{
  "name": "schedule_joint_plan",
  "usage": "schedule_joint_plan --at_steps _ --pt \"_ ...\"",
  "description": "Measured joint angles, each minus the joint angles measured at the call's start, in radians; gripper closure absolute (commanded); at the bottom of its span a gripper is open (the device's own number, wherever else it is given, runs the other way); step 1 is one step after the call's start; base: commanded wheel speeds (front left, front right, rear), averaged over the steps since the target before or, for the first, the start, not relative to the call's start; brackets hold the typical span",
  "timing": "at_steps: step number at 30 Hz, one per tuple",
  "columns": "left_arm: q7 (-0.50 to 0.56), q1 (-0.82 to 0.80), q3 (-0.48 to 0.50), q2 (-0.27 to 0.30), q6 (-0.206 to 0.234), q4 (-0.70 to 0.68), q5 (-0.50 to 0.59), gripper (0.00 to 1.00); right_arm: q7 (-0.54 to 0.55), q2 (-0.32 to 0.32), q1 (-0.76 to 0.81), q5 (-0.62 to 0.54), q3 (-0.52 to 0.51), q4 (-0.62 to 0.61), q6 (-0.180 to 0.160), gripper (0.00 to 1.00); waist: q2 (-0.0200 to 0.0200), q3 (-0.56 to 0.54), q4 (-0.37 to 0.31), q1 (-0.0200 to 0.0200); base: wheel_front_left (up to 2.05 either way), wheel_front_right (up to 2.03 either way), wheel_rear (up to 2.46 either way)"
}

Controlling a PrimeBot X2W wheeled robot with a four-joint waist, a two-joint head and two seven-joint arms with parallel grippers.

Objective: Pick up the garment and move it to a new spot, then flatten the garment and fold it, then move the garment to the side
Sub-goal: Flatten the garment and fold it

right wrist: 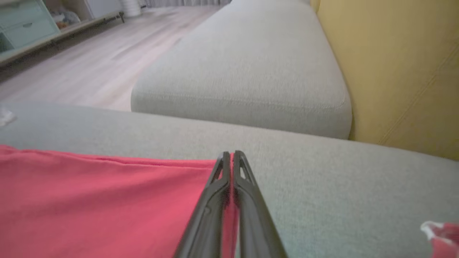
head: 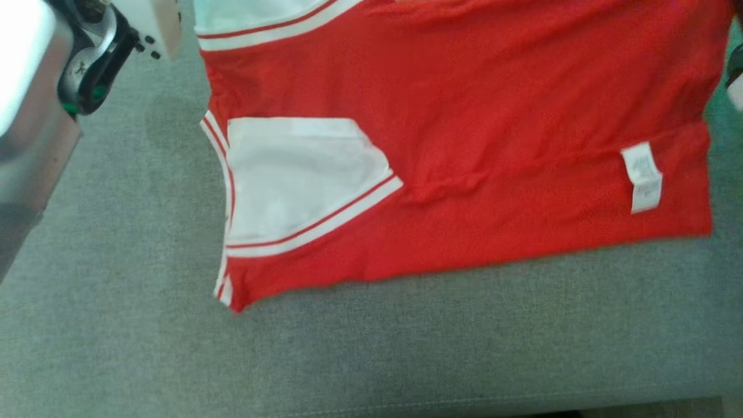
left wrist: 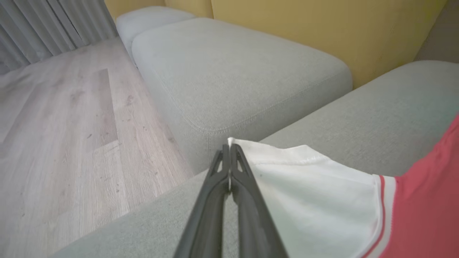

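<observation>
The garment (head: 464,145), red with white sleeves, lies spread on a grey cushion (head: 406,348). In the head view one white sleeve (head: 302,174) is folded in over the red body at the garment's left side, its striped seam running diagonally. A white label (head: 641,177) shows near the right edge. The upper part of the garment runs out of the top of that view. A pale forearm (head: 35,116) enters at the upper left, beside the garment.

In the left wrist view, the left fingers (left wrist: 215,186) are pressed together on the edge of a white sleeve (left wrist: 315,193). A sliver of white cloth shows between them and at their tips. The sleeve stretches from the tips back to the striped seam and the red body.

In the right wrist view, the right fingers (right wrist: 211,200) are closed on the red edge of the garment, with red cloth showing in the slit between them. The red cloth spreads to the left of the fingers over the cushion.

Beyond both grips lies a second cushion (left wrist: 233,71), with a yellow backrest (left wrist: 322,28) on one side and a wood floor (left wrist: 71,125) on the other.
</observation>
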Motion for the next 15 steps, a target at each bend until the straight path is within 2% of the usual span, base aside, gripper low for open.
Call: schedule_joint_plan --at_steps 3,6,11,15 --pt "-0.018 0.007 0.002 0.012 0.000 -0.028 0.000 1.00 0.000 -0.016 0.009 0.000 -0.050 -0.026 0.000 1.00 0.0000 -0.012 0.003 0.0000 0.00 0.00 0.00" --pt "-0.038 0.055 -0.001 0.048 0.013 -0.086 0.011 1.00 -0.002 -0.046 0.071 0.001 -0.126 -0.073 0.000 1.00 0.0000 -0.034 0.008 -0.0001 0.00 0.00 0.00" --pt "-0.052 0.214 -0.006 0.138 0.071 -0.238 0.017 1.00 -0.002 -0.080 0.248 -0.022 -0.202 -0.131 0.000 1.00 0.0000 -0.071 0.018 -0.0002 0.00 0.00 0.00" --pt "-0.057 0.363 -0.032 0.194 0.140 -0.390 0.005 1.00 -0.002 -0.091 0.341 -0.067 -0.248 -0.150 0.000 1.00 0.0000 -0.095 0.028 -0.0002 0.00 0.00 0.00"
